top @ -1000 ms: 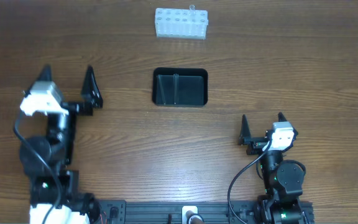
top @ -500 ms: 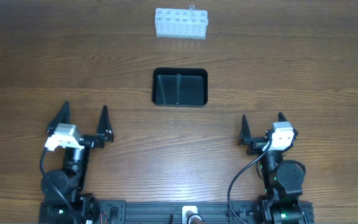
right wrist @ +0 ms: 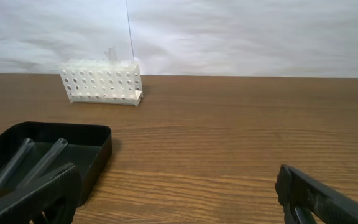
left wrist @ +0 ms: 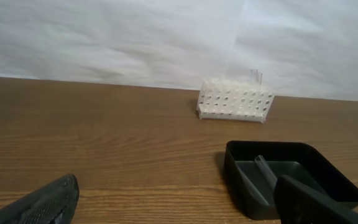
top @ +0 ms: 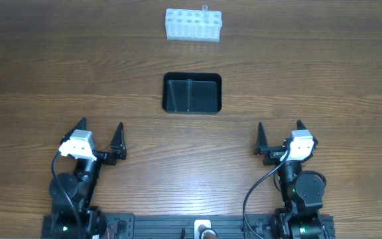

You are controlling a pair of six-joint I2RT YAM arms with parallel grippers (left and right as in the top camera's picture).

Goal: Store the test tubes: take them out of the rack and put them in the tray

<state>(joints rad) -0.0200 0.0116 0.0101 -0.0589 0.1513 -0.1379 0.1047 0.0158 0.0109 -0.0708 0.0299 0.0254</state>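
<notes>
I have the brown wooden desk (top: 323, 73) under both arms. The black rectangular plastic tray (top: 165, 93) sits near its middle. The white perforated plastic rack (top: 193, 25) stands well apart from it, near the far edge. My left claw (top: 99, 124) sits close to its base at the near left, fingers spread wide and gripping nothing. My right claw (top: 280, 123) at the near right is likewise released and empty. Two clear test tubes (right wrist: 17, 155) lie side by side inside the tray. One upright tube (top: 205, 8) stands in the rack, along its far side toward the right end.
</notes>
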